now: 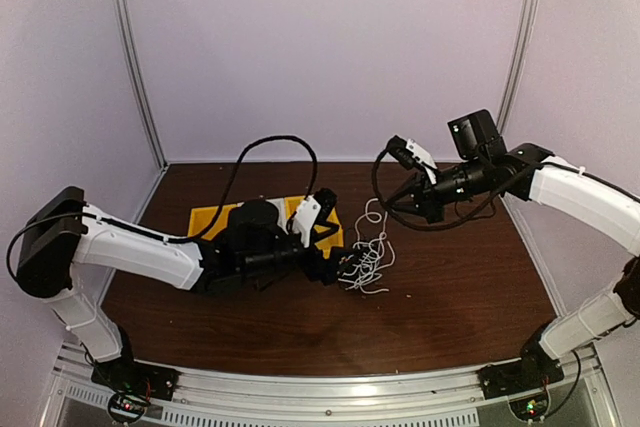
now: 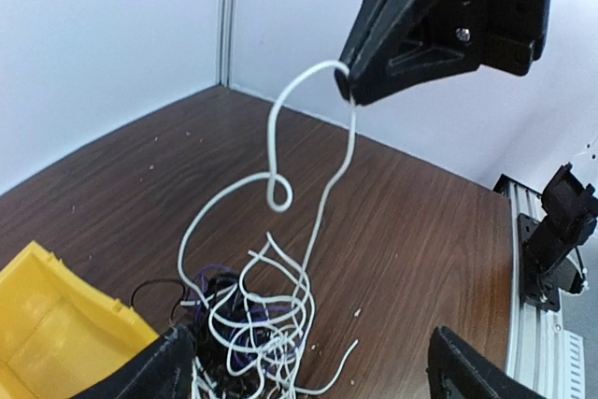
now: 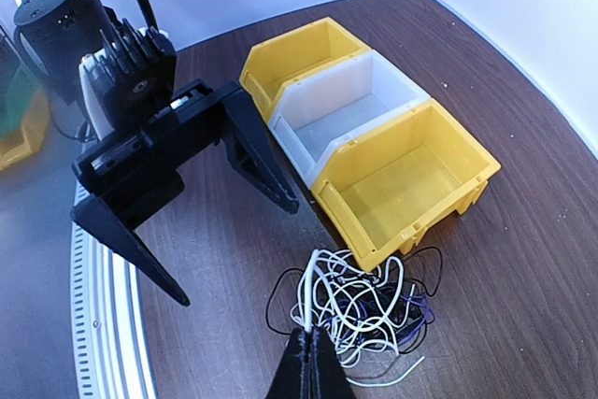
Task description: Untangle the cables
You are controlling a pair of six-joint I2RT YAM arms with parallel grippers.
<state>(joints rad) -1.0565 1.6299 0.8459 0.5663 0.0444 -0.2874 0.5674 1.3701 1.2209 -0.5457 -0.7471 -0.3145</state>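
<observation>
The cables (image 1: 368, 262) lie as one tangled pile of white, black and dark blue cords on the brown table, also seen in the left wrist view (image 2: 248, 324) and the right wrist view (image 3: 369, 310). My right gripper (image 3: 313, 354) is shut on a loop of white cable (image 2: 308, 91) and holds it up above the pile; it also shows in the top view (image 1: 383, 207). My left gripper (image 2: 313, 371) is open wide and empty, held well above the table.
Three open bins stand in a row just left of the pile: yellow (image 3: 411, 179), white (image 3: 346, 119) and yellow (image 3: 299, 58). The yellow bins (image 1: 205, 219) show partly under my left arm. The aluminium rail (image 1: 330, 387) runs along the near edge. Walls enclose the table.
</observation>
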